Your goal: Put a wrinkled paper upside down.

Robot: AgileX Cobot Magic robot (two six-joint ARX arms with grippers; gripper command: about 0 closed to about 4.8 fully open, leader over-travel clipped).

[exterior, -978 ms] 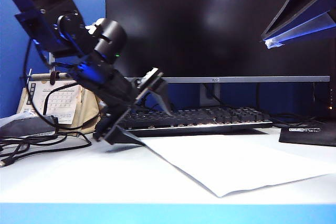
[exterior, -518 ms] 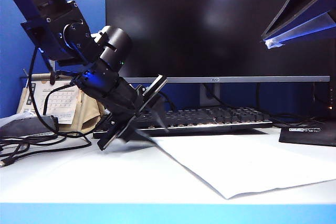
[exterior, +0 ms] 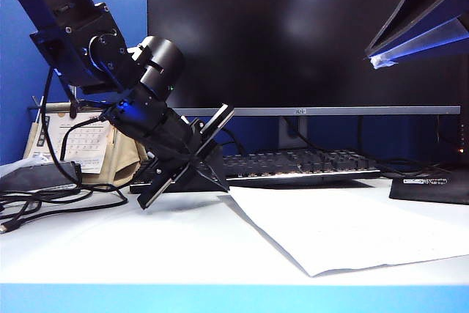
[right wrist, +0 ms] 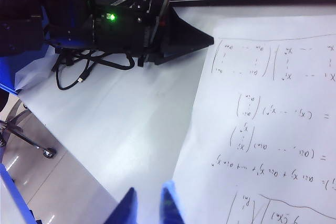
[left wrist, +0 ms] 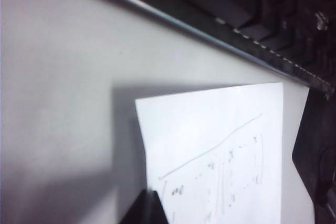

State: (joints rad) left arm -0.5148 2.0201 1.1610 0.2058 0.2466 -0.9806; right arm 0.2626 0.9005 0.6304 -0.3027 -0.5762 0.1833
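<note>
Left gripper (exterior: 220,185) is down at the surface (exterior: 146,247), just in front of the keyboard (exterior: 293,165). Jaws clenched, tips together at the far-left corner of the wrinkled paper (exterior: 344,229). Can't tell from any view whether the corner is actually pinched or the tips just touch it. In the left wrist view the paper (left wrist: 215,145) lies ahead of the dark fingertip (left wrist: 147,211), with the keyboard edge (left wrist: 252,19) beyond it.

Paper lies flat on the surface, written side up, handwriting visible in the right wrist view (right wrist: 262,108). It extends away from the left jaws toward the right side, in front of the keyboard and monitor (exterior: 300,34).

Right gripper (exterior: 421,12) hangs high above the paper's far end, well apart from it. Jaws parted, nothing between them; blue fingertips (right wrist: 170,205) show in its wrist view over the paper's edge.

Behind the left jaws: a desk calendar (exterior: 88,141) and loose cables (exterior: 44,199).
</note>
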